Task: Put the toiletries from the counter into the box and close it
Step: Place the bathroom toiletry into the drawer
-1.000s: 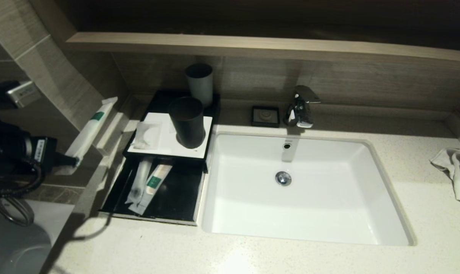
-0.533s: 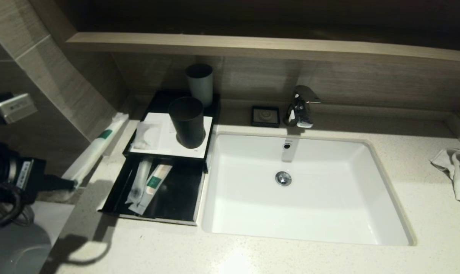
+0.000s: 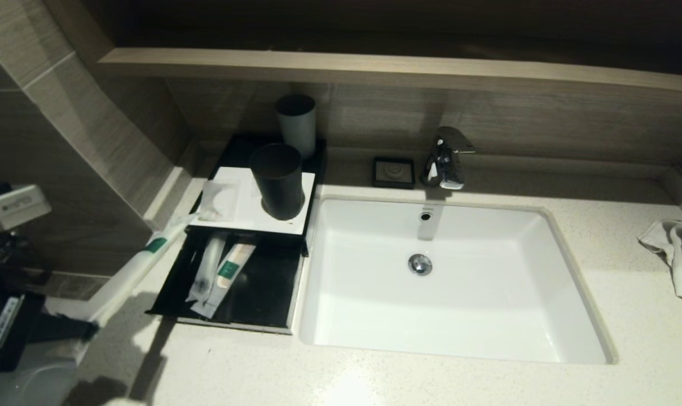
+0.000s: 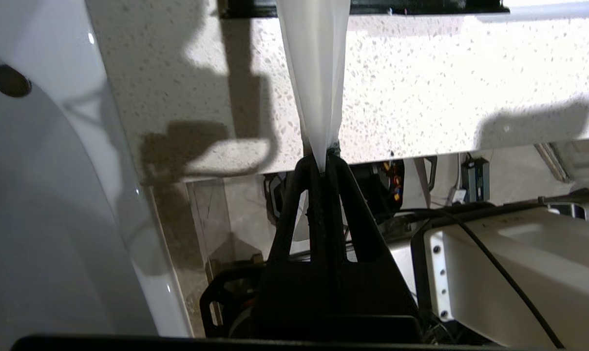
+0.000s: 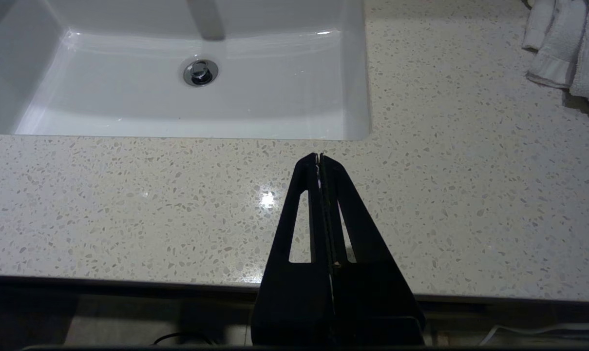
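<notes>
Inside open drawer, two long packets, box holding dark cup

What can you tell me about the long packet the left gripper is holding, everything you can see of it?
The long packet is a narrow, translucent white plastic sleeve with a small green label partway along. The left gripper is shut on its near end, where the plastic pinches to a point. It slants up off the counter, its far tip over the left edge of the black box near the open drawer. Its contents cannot be made out.
</notes>
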Robot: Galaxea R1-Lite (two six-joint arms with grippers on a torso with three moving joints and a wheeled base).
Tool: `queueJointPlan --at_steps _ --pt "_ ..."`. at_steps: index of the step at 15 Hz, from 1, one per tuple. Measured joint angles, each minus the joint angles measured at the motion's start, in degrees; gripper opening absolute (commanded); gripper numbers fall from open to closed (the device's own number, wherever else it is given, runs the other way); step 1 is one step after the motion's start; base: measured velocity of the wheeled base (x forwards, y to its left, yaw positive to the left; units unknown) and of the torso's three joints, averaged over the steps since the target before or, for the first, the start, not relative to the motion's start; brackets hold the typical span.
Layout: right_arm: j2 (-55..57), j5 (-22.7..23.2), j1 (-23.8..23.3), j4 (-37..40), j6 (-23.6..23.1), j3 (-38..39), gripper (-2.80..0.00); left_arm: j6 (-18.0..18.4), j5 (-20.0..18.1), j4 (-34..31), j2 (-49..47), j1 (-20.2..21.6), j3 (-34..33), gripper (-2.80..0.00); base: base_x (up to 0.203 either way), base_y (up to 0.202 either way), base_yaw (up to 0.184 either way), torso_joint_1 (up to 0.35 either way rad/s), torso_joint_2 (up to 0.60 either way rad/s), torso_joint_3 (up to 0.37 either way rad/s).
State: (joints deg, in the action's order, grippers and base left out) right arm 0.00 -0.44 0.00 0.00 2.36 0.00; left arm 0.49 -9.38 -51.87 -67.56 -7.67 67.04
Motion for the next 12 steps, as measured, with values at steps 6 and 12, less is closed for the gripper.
queueJointPlan --at_steps 6,12 --pt "0.0 0.0 0.0 0.0 0.0 0.0 -2.8 0.1 0.0 -0.2 0.0 -2.9 -2.1 -2.8 0.0 0.0 0.0 0.0 0.0 0.0" --pt "0.0 0.0 0.0 0.0 0.0 0.0 -2.8 0.0 0.0 0.6 -2.8 -3.4 -2.4 -2.8 0.0 0.0 0.0 0.0 0.0 0.0"
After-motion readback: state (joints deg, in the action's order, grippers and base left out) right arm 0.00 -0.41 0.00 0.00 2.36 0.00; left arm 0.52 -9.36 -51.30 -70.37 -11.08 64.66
